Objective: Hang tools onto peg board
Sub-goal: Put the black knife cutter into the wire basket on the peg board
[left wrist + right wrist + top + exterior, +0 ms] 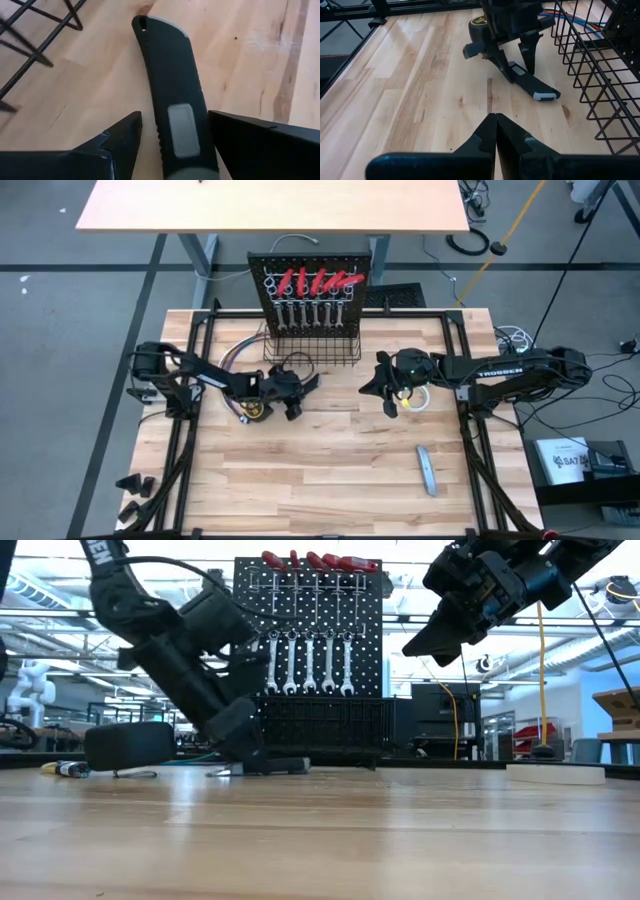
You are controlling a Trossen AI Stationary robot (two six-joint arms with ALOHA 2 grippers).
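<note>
Left pincer (172,145) straddles black-handled knife (172,95) on wooden tabletop (260,55).

Wire basket (30,45) just beside knife (175,100)

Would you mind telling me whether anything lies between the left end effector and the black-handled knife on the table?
Nothing visible does. The left end effector is open and straddles the black-handled knife, which lies flat on the table, one finger on each side of the handle. The wire basket stands off to one side.
</note>
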